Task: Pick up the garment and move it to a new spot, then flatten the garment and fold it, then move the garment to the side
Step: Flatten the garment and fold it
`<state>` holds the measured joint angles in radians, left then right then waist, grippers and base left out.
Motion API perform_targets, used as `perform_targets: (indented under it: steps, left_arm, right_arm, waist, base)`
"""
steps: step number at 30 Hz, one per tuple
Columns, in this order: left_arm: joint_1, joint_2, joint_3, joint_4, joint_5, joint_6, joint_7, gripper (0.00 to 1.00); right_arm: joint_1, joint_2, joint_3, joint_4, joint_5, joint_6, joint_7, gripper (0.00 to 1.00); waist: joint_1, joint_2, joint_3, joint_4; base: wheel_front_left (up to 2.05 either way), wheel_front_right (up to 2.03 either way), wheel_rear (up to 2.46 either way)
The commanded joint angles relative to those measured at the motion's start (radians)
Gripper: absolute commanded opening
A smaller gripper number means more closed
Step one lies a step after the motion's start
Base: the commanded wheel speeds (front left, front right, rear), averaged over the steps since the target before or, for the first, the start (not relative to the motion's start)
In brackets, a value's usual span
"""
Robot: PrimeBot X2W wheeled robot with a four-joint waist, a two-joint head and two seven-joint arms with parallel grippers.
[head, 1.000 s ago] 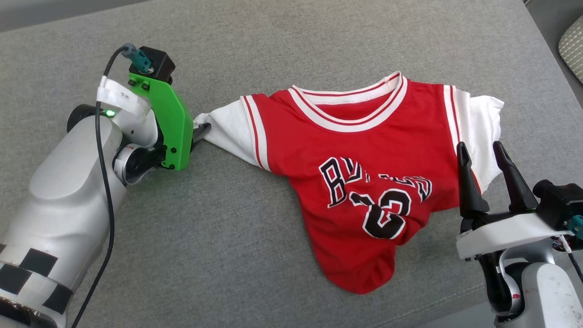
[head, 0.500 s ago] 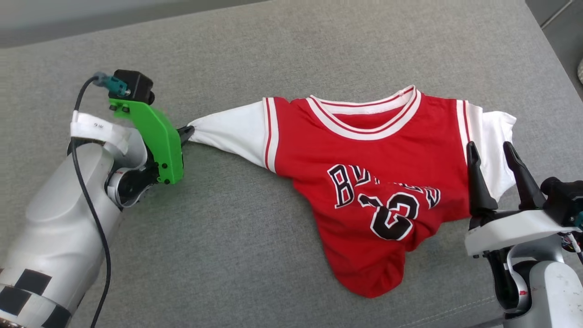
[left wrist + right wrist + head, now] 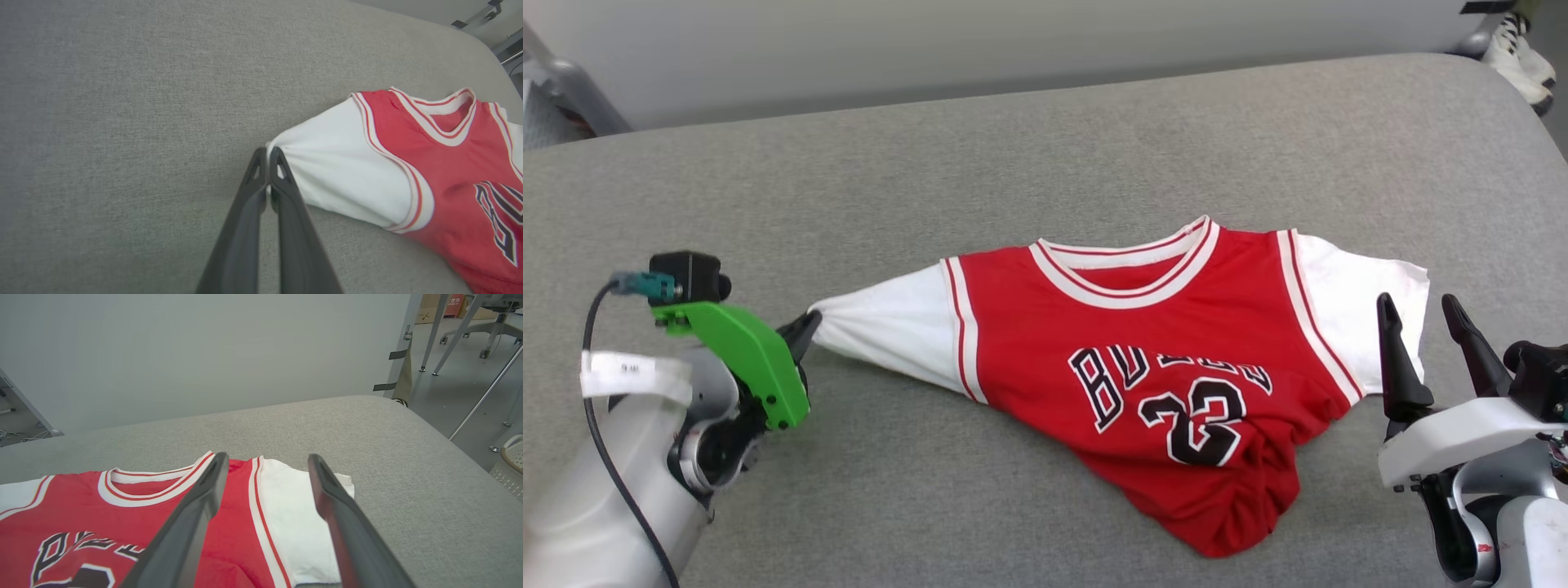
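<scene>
the garment lay face up on the grey cushion, collar toward the far edge, its long axis running sleeve to sleeve across the robot's front. the left gripper had its jaws pinched together on the tip of the left sleeve, which stood out taut in a point toward that arm. the right gripper hovered with jaws wide and nothing between them, just beside the other sleeve, the nearer arm for it. the lower hem was bunched; i'd guess that wanted spreading.
</scene>
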<state>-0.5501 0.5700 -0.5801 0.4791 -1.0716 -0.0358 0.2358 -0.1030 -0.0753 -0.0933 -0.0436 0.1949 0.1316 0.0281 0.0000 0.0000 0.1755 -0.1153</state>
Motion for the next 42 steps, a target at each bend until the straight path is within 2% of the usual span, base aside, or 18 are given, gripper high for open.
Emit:
perform_targets:
  steps: [1,5,6,7,9,10,12,13,14,21,25,28,31,37,42]
  left_arm:
    - [0.051,0.015,0.006,-0.03,-0.013,0.024,-0.016,0.0]
    - [0.166,0.004,0.0,-0.123,-0.023,0.077,-0.046,0.0]
    - [0.232,-0.011,-0.002,-0.158,-0.024,0.108,-0.084,0.0]
    - [0.25,-0.015,-0.003,-0.163,-0.017,0.119,-0.103,0.0]
    - [0.272,-0.025,-0.001,-0.168,-0.002,0.132,-0.149,0.0]
    - [0.29,-0.045,-0.001,-0.172,0.019,0.132,-0.214,0.0]
    - [0.293,-0.058,0.002,-0.171,0.028,0.128,-0.251,0.0]
    - [0.287,-0.059,0.001,-0.172,0.057,0.126,-0.296,0.38]
    - [0.284,-0.061,-0.001,-0.173,0.074,0.124,-0.322,1.0]
    - [0.269,-0.07,-0.015,-0.204,0.192,0.113,-0.464,1.0]
    - [0.275,-0.087,-0.008,-0.25,0.263,0.12,-0.491,1.0]
    - [0.285,-0.1,-0.003,-0.285,0.307,0.124,-0.495,1.0]
    - [0.286,-0.115,0.005,-0.312,0.341,0.124,-0.497,1.0]
    - [0.286,-0.141,0.022,-0.326,0.382,0.109,-0.497,1.0]
    - [0.264,-0.161,0.026,-0.322,0.388,0.097,-0.497,1.0]
  right_arm:
    - [0.015,-0.004,-0.002,-0.007,-0.004,-0.001,0.007,1.0]
    - [0.037,-0.004,-0.011,-0.007,-0.002,-0.001,0.022,1.0]
    - [0.047,-0.001,-0.012,-0.001,-0.004,-0.001,0.028,1.0]
    - [0.05,0.0,-0.011,0.0,-0.005,-0.001,0.029,1.0]
    - [0.056,0.003,-0.013,0.005,-0.004,-0.001,0.03,1.0]
    - [0.065,0.005,-0.014,0.011,-0.003,-0.001,0.03,1.0]
    - [0.069,0.006,-0.017,0.016,-0.003,-0.001,0.029,1.0]
    - [0.073,0.007,-0.018,0.018,-0.002,-0.001,0.031,1.0]
    - [0.074,0.007,-0.02,0.02,-0.001,-0.001,0.032,1.0]
    - [0.08,-0.015,-0.04,0.025,-0.014,-0.001,0.068,1.0]
    - [0.062,-0.074,-0.036,0.025,-0.018,-0.001,0.165,1.0]
    - [0.029,-0.128,-0.045,0.026,-0.018,-0.001,0.281,1.0]
    - [-0.014,-0.189,-0.049,0.049,0.01,-0.001,0.442,1.0]
    - [-0.13,-0.3,-0.05,0.126,0.099,-0.001,0.737,1.0]
    - [-0.227,-0.353,-0.066,0.194,0.135,-0.001,0.864,1.0]
  waist:
    - [0.0,0.0,-0.059,0.068]
    - [0.0,0.0,-0.074,0.097]
    - [0.0,0.0,-0.082,0.105]
    - [0.0,0.0,-0.084,0.105]
    - [0.0,0.0,-0.089,0.107]
    - [0.0,0.0,-0.094,0.108]
    - [0.0,0.0,-0.1,0.111]
    - [0.0,0.0,-0.105,0.112]
    - [0.0,0.0,-0.108,0.113]
    - [0.0,0.0,-0.119,0.128]
    - [0.0,0.0,-0.116,0.149]
    - [0.0,0.0,-0.105,0.169]
    - [0.0,0.0,-0.081,0.194]
    - [0.0,0.0,-0.023,0.237]
    - [0.0,0.0,0.026,0.27]
  base:
    - [0.0,0.0,0.0]
    - [0.0,0.0,0.0]
    - [0.0,0.0,0.0]
    - [0.0,0.0,0.0]
    - [0.0,0.0,0.0]
    - [0.0,0.0,0.0]
    - [0.0,0.0,0.0]
    - [0.0,0.0,0.0]
    - [0.0,0.0,0.0]
    - [0.0,0.0,0.0]
    - [0.0,0.0,0.0]
    - [0.0,0.0,0.0]
    - [0.0,0.0,0.0]
    - [0.0,0.0,0.0]
    - [0.0,0.0,0.0]
